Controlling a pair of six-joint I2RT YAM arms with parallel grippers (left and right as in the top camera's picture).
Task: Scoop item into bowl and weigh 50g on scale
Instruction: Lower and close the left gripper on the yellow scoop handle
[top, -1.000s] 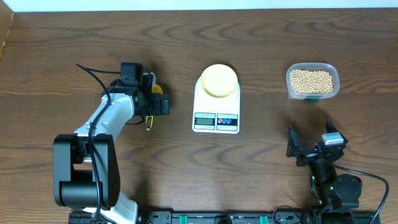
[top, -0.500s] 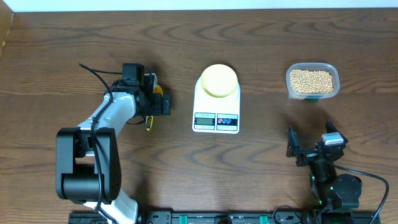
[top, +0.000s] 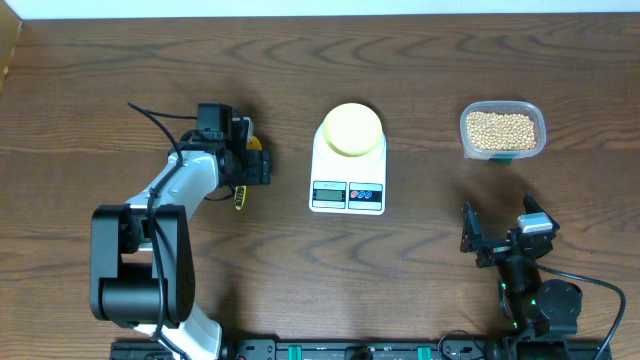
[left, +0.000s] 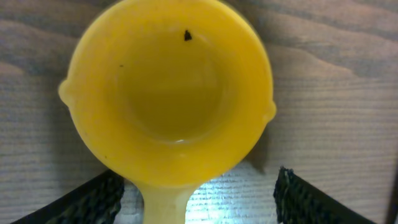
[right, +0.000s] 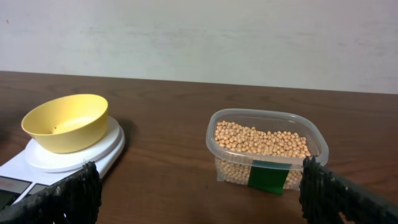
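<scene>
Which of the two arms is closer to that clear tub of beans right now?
Right. The right gripper sits on the near side of the tub, open and facing it. The left gripper is far off beyond the scale, over the yellow scoop.

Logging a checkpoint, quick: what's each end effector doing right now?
Left end effector: open, fingers either side of the handle of the yellow scoop, not gripping it.
Right end effector: open, holding nothing.
</scene>
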